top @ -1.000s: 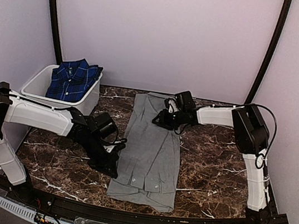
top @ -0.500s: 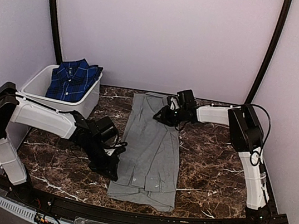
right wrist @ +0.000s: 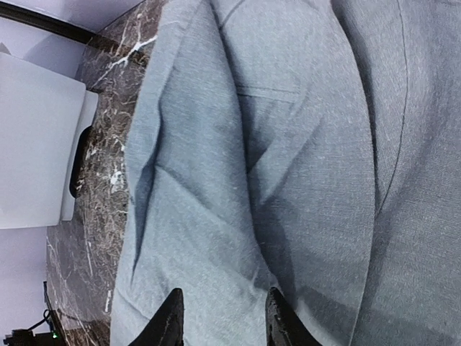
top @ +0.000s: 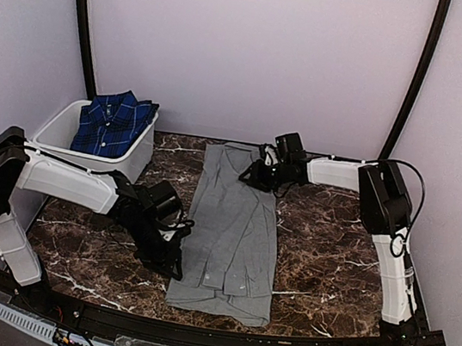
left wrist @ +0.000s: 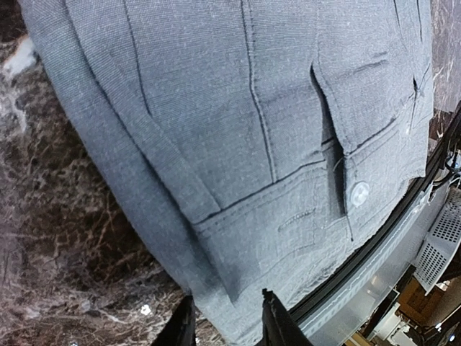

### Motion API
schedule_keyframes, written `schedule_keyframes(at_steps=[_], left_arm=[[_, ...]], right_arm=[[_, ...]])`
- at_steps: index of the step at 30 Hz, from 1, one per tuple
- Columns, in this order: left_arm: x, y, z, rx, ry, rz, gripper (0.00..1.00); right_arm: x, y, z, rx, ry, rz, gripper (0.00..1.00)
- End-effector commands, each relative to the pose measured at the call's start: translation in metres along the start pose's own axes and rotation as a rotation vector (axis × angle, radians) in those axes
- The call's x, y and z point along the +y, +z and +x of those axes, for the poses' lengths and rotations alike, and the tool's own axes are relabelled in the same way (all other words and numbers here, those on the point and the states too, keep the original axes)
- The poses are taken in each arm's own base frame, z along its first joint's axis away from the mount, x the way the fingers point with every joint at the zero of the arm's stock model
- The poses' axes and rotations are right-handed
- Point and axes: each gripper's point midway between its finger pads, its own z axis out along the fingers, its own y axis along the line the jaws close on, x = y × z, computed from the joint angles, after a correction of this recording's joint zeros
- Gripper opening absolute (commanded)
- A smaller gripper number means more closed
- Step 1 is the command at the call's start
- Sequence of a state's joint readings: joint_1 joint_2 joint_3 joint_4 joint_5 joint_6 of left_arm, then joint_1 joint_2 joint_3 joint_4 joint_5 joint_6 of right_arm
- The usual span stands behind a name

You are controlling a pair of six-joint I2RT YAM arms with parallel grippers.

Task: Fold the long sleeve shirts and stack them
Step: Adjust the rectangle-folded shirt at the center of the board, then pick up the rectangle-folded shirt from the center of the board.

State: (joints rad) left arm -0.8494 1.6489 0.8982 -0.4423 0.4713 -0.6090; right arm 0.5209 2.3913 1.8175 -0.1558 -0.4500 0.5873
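The grey long sleeve shirt point(top: 235, 230) lies folded into a long strip down the middle of the marble table, hem end nearest the arms. The plaid long sleeve shirt point(top: 115, 121) sits in the white tub point(top: 54, 136) at the back left. My left gripper point(top: 173, 256) is low at the grey shirt's near left edge. In the left wrist view its fingers stand apart, open, with the cloth's edge point(left wrist: 216, 238) lying between them. My right gripper point(top: 258, 175) hovers over the shirt's far right part, open, with flat grey cloth point(right wrist: 238, 180) between its tips.
Bare marble point(top: 334, 241) lies to the right of the grey shirt and also to its left. The table's black front rail point(top: 190, 328) runs just past the hem end. Walls close the back and both sides.
The left gripper's jaws have opened at the shirt's near left edge. The right gripper has shifted a little toward the far end of the shirt.
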Motion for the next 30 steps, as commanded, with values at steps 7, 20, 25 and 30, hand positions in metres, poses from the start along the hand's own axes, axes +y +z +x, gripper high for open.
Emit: schedule_keyframes(at_steps=[7,20,25,30], left_arm=[[0.006,-0.03,-0.007,-0.1,-0.014,-0.066,0.33],[0.004,-0.026,-0.012,-0.14,-0.085,0.118,0.37],[0.007,-0.021,-0.011,-0.135,-0.091,0.147,0.38],[0.012,-0.013,-0.001,-0.107,-0.104,0.165,0.37]], right_arm=[[0.055,-0.062,0.006,-0.028,-0.099,-0.058,0.36],[0.041,-0.142,0.138,0.094,-0.049,0.016,0.36],[0.041,-0.163,0.182,0.137,0.022,0.0,0.36],[0.037,-0.172,0.23,0.204,0.09,0.002,0.36]])
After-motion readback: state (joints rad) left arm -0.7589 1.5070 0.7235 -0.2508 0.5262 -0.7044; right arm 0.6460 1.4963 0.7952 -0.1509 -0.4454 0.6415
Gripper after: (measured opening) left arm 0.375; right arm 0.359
